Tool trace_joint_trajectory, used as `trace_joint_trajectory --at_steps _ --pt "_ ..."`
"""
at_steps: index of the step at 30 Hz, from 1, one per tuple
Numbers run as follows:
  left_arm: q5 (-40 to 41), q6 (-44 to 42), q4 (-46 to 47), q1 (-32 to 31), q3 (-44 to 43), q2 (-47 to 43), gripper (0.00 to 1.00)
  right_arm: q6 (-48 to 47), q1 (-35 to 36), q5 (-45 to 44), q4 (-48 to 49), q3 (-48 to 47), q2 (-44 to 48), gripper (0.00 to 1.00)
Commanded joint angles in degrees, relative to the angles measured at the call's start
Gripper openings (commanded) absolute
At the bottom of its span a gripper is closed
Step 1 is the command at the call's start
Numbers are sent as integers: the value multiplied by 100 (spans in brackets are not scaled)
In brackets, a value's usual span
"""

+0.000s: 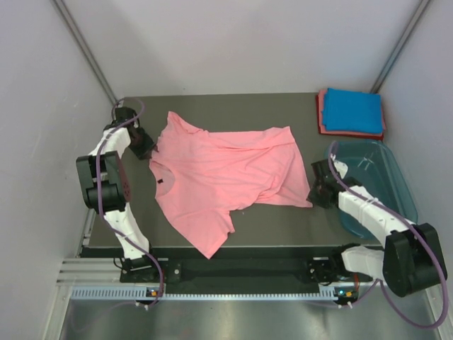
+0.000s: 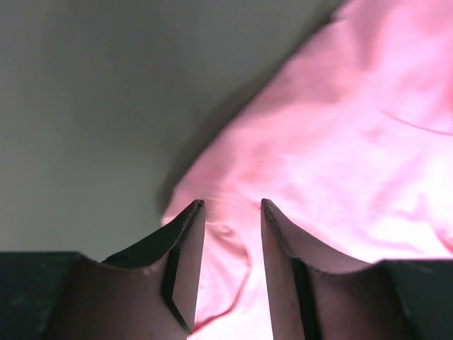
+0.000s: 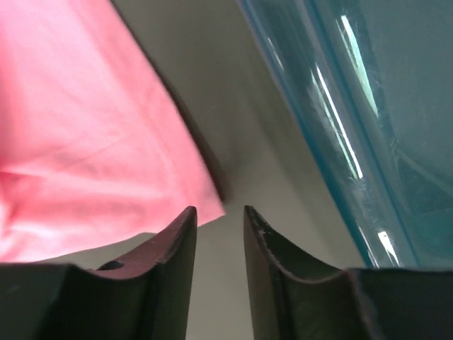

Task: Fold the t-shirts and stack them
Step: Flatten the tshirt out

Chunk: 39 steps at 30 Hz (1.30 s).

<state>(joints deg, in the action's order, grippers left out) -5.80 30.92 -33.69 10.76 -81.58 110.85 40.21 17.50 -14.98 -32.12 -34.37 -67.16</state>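
Observation:
A salmon-pink t-shirt (image 1: 226, 177) lies spread and wrinkled on the dark table (image 1: 283, 221), with one sleeve toward the near edge. At the back right, a folded bright blue t-shirt (image 1: 352, 109) rests on a folded reddish-pink one (image 1: 322, 119). My left gripper (image 1: 146, 149) is at the shirt's left edge, by the collar. In the left wrist view it (image 2: 232, 205) is open, with pink cloth (image 2: 340, 142) lying under the gap. My right gripper (image 1: 318, 185) is at the shirt's right corner. It (image 3: 220, 209) is open over bare table, the shirt's corner (image 3: 85, 142) just past its left fingertip.
A translucent teal tub (image 1: 375, 185) stands at the right edge, close beside my right gripper and its arm; its wall (image 3: 382, 106) fills the right of the right wrist view. White walls close in the table on the left, back and right.

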Motion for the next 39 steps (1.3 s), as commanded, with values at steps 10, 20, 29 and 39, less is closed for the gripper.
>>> trace_joint_trajectory --at_steps 10,20,29,39 --pt "-1160 862 1169 -549 -1439 155 48 330 52 -48 -23 -2661 -1060 47" --pt "-1564 2268 2517 -689 -1623 1166 52 971 -1 -146 302 -4857 -3083 48" --pt "-1380 2718 2991 -953 -1536 1712 53 1077 8 215 794 -5106 -3822 48" --pt "-1204 2876 3264 -1059 -1466 2046 51 1218 -53 452 1462 -4490 -4050 47"
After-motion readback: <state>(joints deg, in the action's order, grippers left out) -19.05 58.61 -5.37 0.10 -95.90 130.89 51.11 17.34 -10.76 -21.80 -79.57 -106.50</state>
